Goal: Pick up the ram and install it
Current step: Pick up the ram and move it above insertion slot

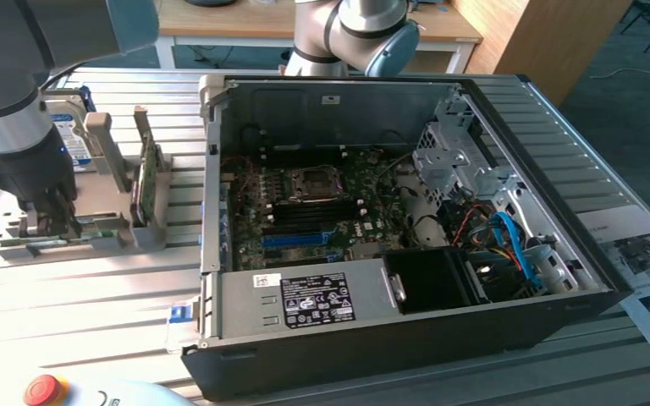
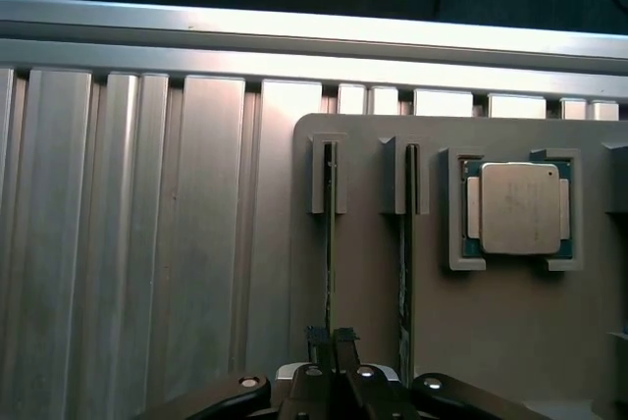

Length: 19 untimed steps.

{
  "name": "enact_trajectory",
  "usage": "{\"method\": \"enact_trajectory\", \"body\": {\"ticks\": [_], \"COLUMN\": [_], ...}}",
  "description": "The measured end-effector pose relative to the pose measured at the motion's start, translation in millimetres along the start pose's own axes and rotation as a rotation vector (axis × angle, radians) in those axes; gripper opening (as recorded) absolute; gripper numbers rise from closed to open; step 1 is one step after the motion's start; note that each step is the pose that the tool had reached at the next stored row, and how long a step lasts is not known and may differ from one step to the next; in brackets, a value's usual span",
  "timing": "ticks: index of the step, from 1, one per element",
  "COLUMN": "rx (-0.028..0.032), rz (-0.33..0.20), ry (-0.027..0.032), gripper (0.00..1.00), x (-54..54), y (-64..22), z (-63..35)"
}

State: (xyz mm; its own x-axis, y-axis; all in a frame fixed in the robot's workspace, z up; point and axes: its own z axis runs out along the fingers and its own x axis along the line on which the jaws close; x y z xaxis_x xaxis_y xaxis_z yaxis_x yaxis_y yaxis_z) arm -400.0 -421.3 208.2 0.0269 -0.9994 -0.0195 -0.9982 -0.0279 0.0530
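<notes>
The ram (image 2: 329,263) is a thin green stick seen edge-on, standing in a slot of the grey holder (image 2: 491,332). My gripper (image 2: 332,340) is shut on its middle, one finger on each side of the board. A second stick (image 2: 404,263) stands in the neighbouring slot, untouched. At the exterior view's left, my gripper (image 1: 48,227) reaches straight down into the holder (image 1: 111,233) beside the open computer case (image 1: 415,321). The motherboard (image 1: 314,203) lies exposed inside the case.
A processor chip (image 2: 518,208) sits in a pocket of the holder beside the sticks. A wider green card (image 1: 145,173) and a hard drive (image 1: 74,139) stand upright on the holder. The case wall (image 1: 210,186) rises close by. A red stop button (image 1: 45,389) is at the front.
</notes>
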Motion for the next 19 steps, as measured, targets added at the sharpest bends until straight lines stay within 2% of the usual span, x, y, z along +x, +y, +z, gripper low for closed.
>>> {"method": "enact_trajectory", "body": {"ticks": [19], "rx": [0.0001], "rz": [0.000], "ry": [0.0005], "gripper": [0.12], "x": [-0.3], "y": [0.9], "z": [-17.9]}}
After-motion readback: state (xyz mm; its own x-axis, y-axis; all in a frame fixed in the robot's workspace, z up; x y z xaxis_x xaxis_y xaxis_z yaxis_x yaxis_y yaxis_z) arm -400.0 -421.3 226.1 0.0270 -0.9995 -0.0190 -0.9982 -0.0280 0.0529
